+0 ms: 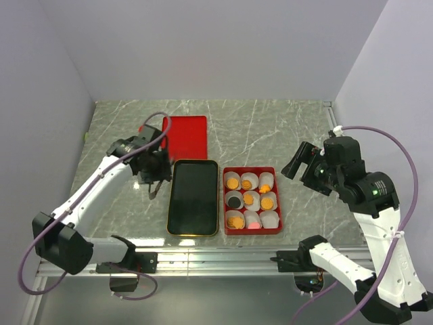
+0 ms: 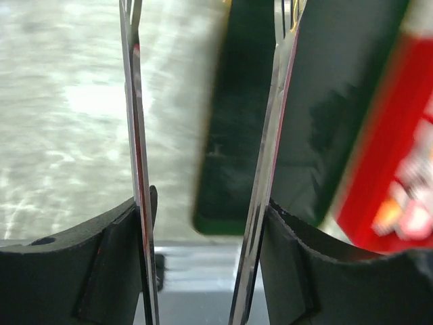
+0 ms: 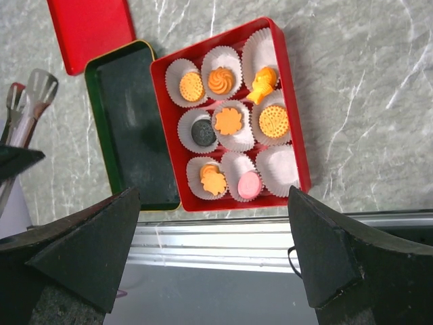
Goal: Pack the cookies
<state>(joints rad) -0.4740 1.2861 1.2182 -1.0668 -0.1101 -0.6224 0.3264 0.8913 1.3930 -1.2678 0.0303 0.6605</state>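
My left claw (image 1: pixel 154 184), pinching tongs (image 3: pixel 30 101), lies left of the cookies (image 1: pixel 251 198), across the black tin (image 1: pixel 194 203); my spread right claw (image 1: pixel 295 164) hovers nearer.

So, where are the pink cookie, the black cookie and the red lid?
pink cookie (image 3: pixel 249 184), right wrist view, its centre.
black cookie (image 3: pixel 202 133), right wrist view, its centre.
red lid (image 1: pixel 186 134), top view, its middle.

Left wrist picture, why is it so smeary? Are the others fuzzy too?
Left wrist view: tongs fairly crisp, dark tray and red box behind them smeared, white glare on the table. Right wrist view: cookies sharp. Top view: sharp, evenly lit, soft shadows.
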